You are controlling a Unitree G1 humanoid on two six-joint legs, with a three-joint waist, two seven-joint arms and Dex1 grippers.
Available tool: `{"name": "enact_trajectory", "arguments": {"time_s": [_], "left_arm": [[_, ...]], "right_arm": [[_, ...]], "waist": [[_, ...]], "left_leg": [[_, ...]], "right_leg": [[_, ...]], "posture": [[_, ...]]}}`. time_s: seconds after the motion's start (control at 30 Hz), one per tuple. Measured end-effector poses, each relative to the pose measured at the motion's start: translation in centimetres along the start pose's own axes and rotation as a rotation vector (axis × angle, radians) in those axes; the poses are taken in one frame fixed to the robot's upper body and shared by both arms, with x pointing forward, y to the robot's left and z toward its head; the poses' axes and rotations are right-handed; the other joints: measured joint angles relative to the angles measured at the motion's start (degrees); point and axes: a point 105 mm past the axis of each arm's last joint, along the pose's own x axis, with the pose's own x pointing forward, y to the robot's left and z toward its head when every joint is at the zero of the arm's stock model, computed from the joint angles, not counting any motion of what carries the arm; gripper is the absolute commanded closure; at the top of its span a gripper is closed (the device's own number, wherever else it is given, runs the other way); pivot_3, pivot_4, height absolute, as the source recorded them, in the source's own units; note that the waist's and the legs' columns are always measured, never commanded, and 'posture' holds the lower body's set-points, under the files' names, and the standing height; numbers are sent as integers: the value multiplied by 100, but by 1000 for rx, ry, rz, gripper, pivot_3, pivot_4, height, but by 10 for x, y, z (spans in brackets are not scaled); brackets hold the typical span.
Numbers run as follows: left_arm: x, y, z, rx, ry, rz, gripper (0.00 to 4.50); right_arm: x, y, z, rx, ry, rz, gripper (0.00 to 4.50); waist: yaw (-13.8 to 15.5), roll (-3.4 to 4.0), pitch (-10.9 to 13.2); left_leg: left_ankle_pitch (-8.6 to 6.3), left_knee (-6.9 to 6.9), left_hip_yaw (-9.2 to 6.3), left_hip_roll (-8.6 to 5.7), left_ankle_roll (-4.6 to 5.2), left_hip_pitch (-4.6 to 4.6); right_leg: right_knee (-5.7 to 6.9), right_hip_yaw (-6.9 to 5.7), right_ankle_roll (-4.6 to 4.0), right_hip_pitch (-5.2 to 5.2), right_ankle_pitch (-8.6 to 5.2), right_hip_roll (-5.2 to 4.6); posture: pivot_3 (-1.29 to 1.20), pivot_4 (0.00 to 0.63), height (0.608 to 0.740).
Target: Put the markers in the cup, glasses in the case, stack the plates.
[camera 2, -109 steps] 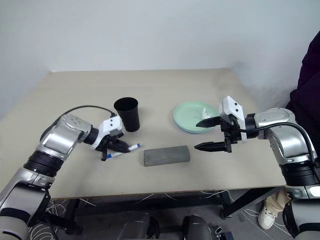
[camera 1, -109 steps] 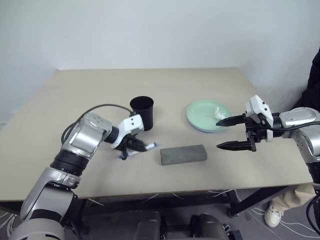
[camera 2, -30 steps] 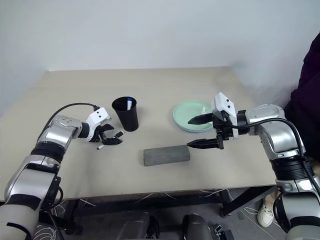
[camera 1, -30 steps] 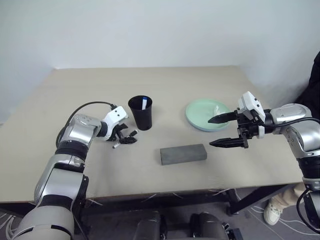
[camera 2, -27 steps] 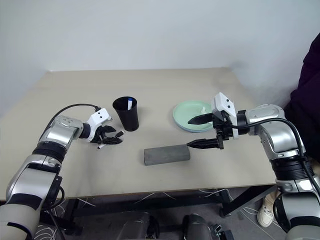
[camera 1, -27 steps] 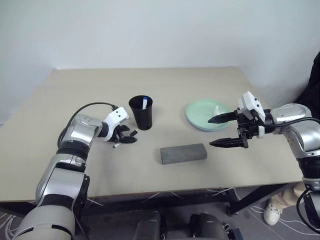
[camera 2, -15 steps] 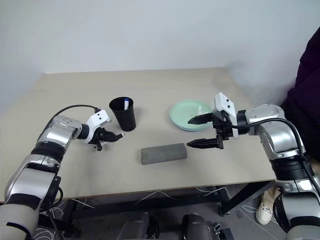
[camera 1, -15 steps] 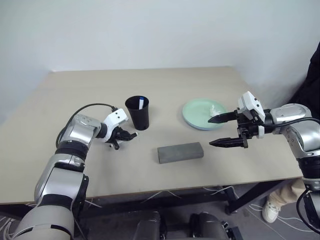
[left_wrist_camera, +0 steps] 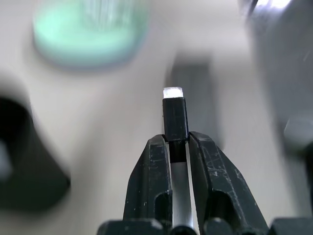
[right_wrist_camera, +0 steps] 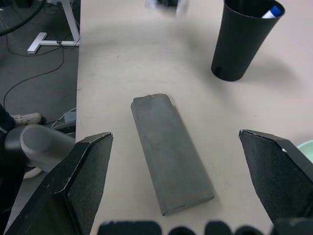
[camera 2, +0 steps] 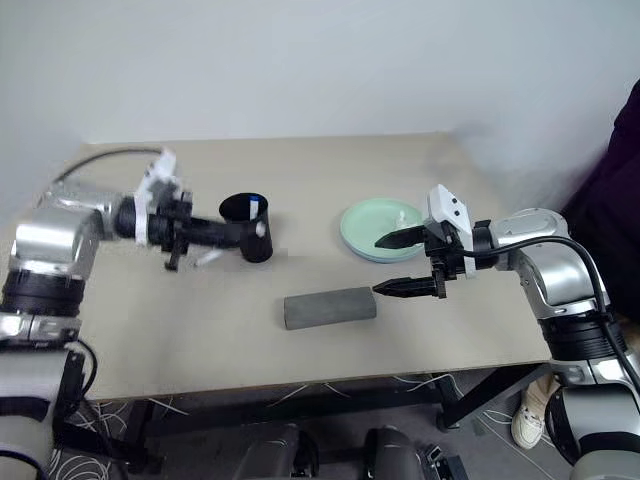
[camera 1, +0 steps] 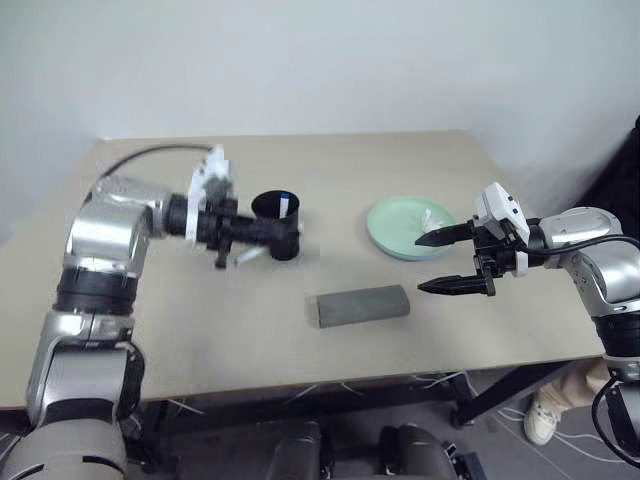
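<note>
Cup stands on the counter with the blue marker inside. Left end effector, raised beside the cup, pinches the black-capped marker. Right end effector gapes wide, holding nothing, between the case and green plate.

blurred: cup, plates | hidden: marker's barrel behind jaws
</note>
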Motion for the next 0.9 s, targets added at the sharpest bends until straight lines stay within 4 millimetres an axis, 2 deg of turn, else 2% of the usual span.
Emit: {"name": "enact_trajectory", "arguments": {"time_s": [0.1, 0.17, 0.23, 0.37, 0.47, 0.67, 0.9], "left_arm": [[7, 19, 42, 64, -165, 119, 4368], [8, 39, 55, 74, -272, 244, 4368], [6, 58, 56, 61, -353, 374, 4368], [3, 84, 37, 11, -405, 548, 4368], [-2, 92, 27, 0, -424, 619, 4368], [4, 97, -12, -69, -399, 670, 4368], [10, 95, -32, -115, -397, 681, 4368]], "right_arm": [[1, -1, 1, -3, -4, 4, 0], [1, -2, 0, 3, -3, 1, 0], [2, -2, 0, 0, -2, 0, 0], [2, -2, 0, -2, -2, 0, 0], [2, -2, 0, -3, -2, -1, 0], [2, -2, 0, -3, -2, -2, 0], [2, -2, 0, -3, -2, -2, 0]], "waist": [[-3, 3, -1], [-3, 5, -3], [-4, 5, -3], [-36, 2, -1], [-33, 2, -1], [-22, -2, -1], [-23, -2, -2]], "left_leg": [[3, 1, -1, 0, 5, 20], [3, 1, -1, -1, 5, 41], [4, -1, -1, -1, 4, 53], [4, -11, 7, 0, 2, 62], [2, -17, 7, 0, -5, 62], [0, -16, 9, -3, -4, 60], [-1, -15, 7, -3, -2, 61]], "right_leg": [[-4, 1, 11, 28, 7, 1], [-4, 0, 15, 44, 11, 1], [0, 1, 15, 46, 15, 1], [4, 3, 0, 40, 28, 3], [4, 3, -2, 35, 30, 4], [-4, 3, -2, 36, 30, 0], [-5, 1, -2, 35, 30, -4]], "posture": [[0, 0, 704], [0, 0, 704], [0, 0, 704], [0, 0, 704], [0, 0, 704], [0, 0, 704], [0, 0, 704]]}}
